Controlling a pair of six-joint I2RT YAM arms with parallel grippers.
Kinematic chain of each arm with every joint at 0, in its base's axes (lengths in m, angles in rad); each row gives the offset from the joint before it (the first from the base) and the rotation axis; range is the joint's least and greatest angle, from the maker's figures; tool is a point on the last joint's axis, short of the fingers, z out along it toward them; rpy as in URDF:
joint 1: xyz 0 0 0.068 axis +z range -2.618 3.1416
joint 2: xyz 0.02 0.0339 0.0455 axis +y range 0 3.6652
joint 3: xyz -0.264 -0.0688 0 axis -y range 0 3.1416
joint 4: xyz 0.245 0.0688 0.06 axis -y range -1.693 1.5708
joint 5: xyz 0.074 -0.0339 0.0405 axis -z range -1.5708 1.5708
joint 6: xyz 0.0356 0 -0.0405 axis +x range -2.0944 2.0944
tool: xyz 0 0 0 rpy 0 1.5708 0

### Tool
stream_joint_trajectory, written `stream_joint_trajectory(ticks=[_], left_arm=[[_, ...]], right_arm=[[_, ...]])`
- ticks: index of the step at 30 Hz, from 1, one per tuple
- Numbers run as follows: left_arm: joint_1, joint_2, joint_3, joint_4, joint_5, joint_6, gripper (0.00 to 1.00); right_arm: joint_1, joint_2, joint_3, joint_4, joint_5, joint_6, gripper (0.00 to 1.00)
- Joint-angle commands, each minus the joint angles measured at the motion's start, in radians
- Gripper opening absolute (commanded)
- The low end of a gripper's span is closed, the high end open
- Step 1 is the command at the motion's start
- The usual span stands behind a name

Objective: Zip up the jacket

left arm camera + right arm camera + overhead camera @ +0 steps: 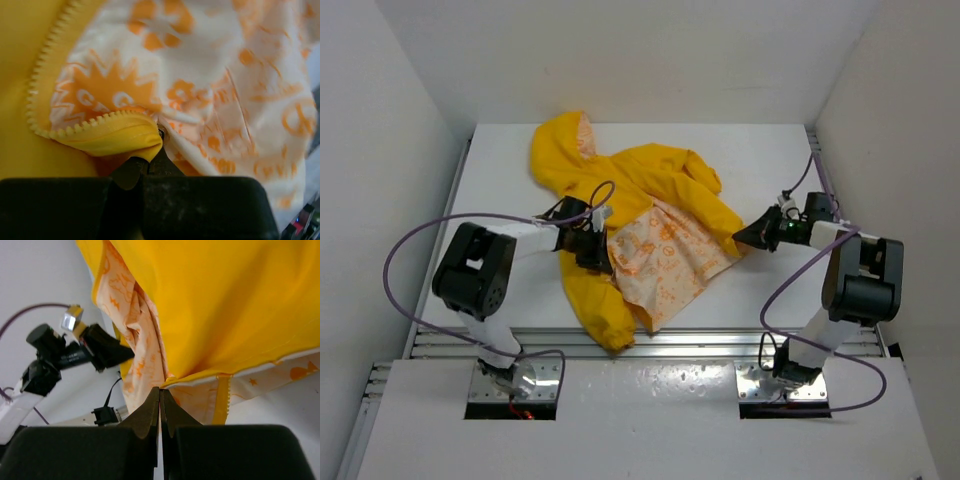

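Note:
The yellow jacket [650,180] lies open on the white table [505,185], hood at the far left, with its cream orange-printed lining [672,262] facing up. My left gripper [592,248] is shut on the left front edge. In the left wrist view a yellow fold with zipper teeth [42,70] is pinched at the left gripper [150,161]. My right gripper [740,238] is shut on the jacket's right bottom corner. The right wrist view shows the right gripper [160,390] nipping the hem beside a yellow zipper strip [220,400]. The zipper slider is not visible.
White walls enclose the table on the left, back and right. A metal rail [720,345] runs along the near edge, where the jacket's lower left part overhangs. Purple cables loop from both arms. The left arm [70,352] shows in the right wrist view.

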State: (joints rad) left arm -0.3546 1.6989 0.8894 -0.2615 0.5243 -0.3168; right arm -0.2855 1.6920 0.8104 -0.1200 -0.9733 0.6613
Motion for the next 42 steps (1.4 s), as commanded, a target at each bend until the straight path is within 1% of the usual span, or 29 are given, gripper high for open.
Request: stream_joint_trajectory(ticks=[1,5,7,10,12,15,16,18,19,20,21,22,23,24,25,26,27,29,31,32,34,35,36,37,38,39,40,41,42], left_arm=[[0.071,0.106,0.124,-0.03,-0.18,0.028,0.0],[0.132,0.208,0.267,0.004,-0.268,0.028,0.0],[0.166,0.248,0.367,0.004,-0.316,0.028,0.0],[0.21,0.314,0.506,0.027,-0.385,0.039,0.0],[0.23,0.358,0.606,0.048,-0.421,0.079,0.0],[0.258,0.386,0.68,0.048,-0.397,0.145,0.0],[0.258,0.386,0.68,0.048,-0.327,0.169,0.0],[0.258,0.342,0.634,0.039,-0.268,0.243,0.0],[0.243,0.281,0.55,0.039,-0.18,0.272,0.0],[0.243,0.247,0.504,0.039,-0.135,0.304,0.0],[0.232,0.207,0.452,0.039,-0.08,0.368,0.0],[0.232,0.165,0.345,0.039,0.007,0.396,0.0],[0.206,0.121,0.295,0.03,0.038,0.425,0.0],[0.206,0.028,0.248,0.03,0.075,0.485,0.0],[0.191,-0.02,0.161,0.019,0.123,0.507,0.0],[0.166,-0.068,0.123,0.009,0.123,0.525,0.0],[0.152,-0.155,0.094,0.008,0.123,0.551,0.0],[0.111,-0.226,0.025,0.008,0.091,0.561,0.0],[0.089,-0.261,0.003,0.008,0.08,0.542,0.0],[0.074,-0.262,0.003,0.008,0.068,0.532,0.0],[0.062,-0.262,0.003,0.008,0.057,0.497,0.0],[0.046,-0.252,0.012,0.008,0.057,0.496,0.0],[0.046,-0.239,0.013,0.008,0.048,0.483,0.0],[0.033,-0.239,0.013,0.008,0.039,0.464,0.0],[0.032,-0.229,0.022,0.018,0.039,0.464,0.0],[0.023,-0.229,0.022,0.018,0.039,0.453,0.0],[0.023,-0.229,0.031,0.028,0.028,0.444,0.0],[0.023,-0.229,0.031,0.028,0.028,0.444,0.0],[0.014,-0.229,0.031,0.039,0.028,0.444,0.0]], right_arm=[[0.012,0.009,0.029,-0.018,0.021,-0.034,0.0],[0.008,0.005,0.058,-0.066,0.018,-0.057,0.0],[0.008,-0.008,0.056,-0.084,0.001,-0.06,0.0],[0.008,-0.02,0.026,-0.084,-0.034,-0.042,0.0],[0.008,-0.043,-0.025,-0.056,-0.063,0.0,0.0],[0.022,-0.077,-0.089,-0.02,-0.099,0.049,0.0],[0.026,-0.083,-0.103,0.024,-0.116,0.061,0.0],[0.029,-0.107,-0.163,0.077,-0.146,0.145,0.0],[0.028,-0.121,-0.197,0.112,-0.157,0.168,0.0],[0.028,-0.129,-0.212,0.152,-0.174,0.191,0.0],[0.025,-0.141,-0.255,0.181,-0.188,0.302,0.0],[0.02,-0.147,-0.319,0.37,-0.215,0.363,0.0],[0.017,-0.155,-0.359,0.469,-0.219,0.514,0.0],[-0.007,-0.173,-0.419,0.564,-0.226,0.614,0.0],[-0.017,-0.181,-0.421,0.547,-0.228,0.623,0.0],[-0.032,-0.214,-0.427,0.54,-0.222,0.623,0.0],[-0.078,-0.216,-0.413,0.537,-0.219,0.614,0.0],[-0.127,-0.222,-0.395,0.592,-0.208,0.632,0.0],[-0.164,-0.203,-0.354,0.629,-0.19,0.658,0.0],[-0.178,-0.196,-0.341,0.701,-0.185,0.661,0.0],[-0.191,-0.199,-0.315,0.712,-0.154,0.621,0.0],[-0.192,-0.206,-0.306,0.638,-0.147,0.597,0.0],[-0.192,-0.219,-0.275,0.581,-0.118,0.445,0.0],[-0.192,-0.23,-0.225,0.406,-0.113,0.369,0.15],[-0.19,-0.235,-0.199,0.311,-0.104,0.202,0.27],[-0.188,-0.247,-0.168,0.02,-0.052,0.12,0.31],[-0.19,-0.247,-0.099,-0.056,-0.036,-0.072,0.36],[-0.192,-0.252,-0.085,-0.102,-0.031,-0.122,0.4],[-0.199,-0.262,-0.059,-0.222,-0.018,-0.168,0.44]])
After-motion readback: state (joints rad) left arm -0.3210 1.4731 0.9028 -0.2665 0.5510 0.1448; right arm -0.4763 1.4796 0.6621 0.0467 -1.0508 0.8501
